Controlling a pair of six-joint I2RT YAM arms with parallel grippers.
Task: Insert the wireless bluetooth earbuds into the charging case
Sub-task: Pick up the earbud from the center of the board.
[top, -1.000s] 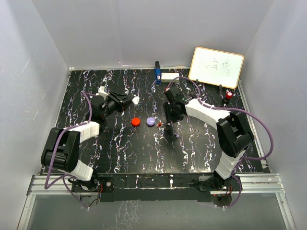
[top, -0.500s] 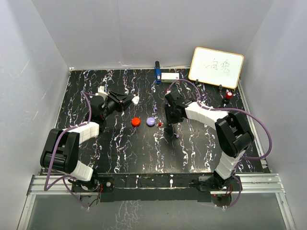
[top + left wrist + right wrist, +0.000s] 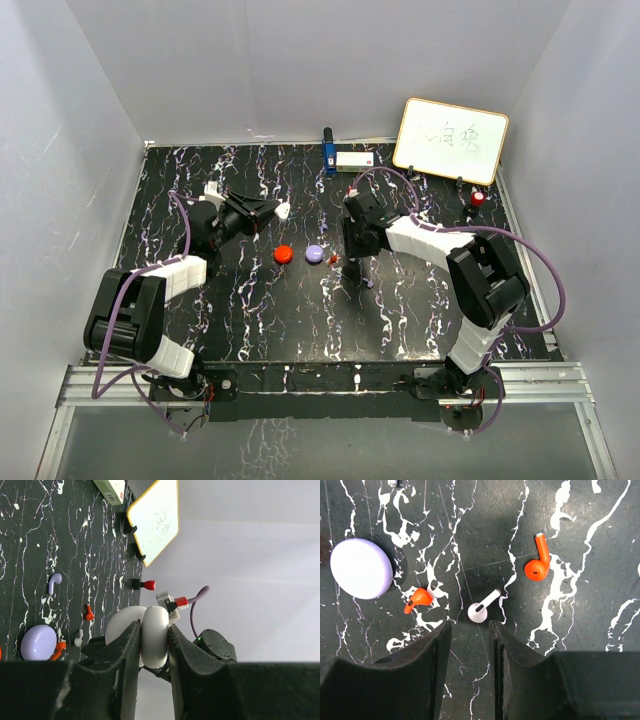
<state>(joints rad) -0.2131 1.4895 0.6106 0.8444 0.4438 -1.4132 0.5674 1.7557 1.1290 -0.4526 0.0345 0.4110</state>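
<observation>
We saw the left fingers [image 3: 125,652] clamped on the white charging case [image 3: 154,635], and the right fingers [image 3: 420,662] slightly apart, empty, poised above the white earbud [image 3: 482,608] lying on the table [image 3: 585,535].

Marbled table [image 3: 300,320] bears earbuds [image 3: 482,609], purple puck [image 3: 361,568], red puck [image 3: 283,254], perhaps a carton [image 3: 355,159].

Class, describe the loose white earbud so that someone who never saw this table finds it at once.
On the black marbled table, find the round lilac puck near the middle. Beside it, under the right gripper, three earbuds lie in a row. The white earbud is the middle one; the orange earbuds flank it.
</observation>
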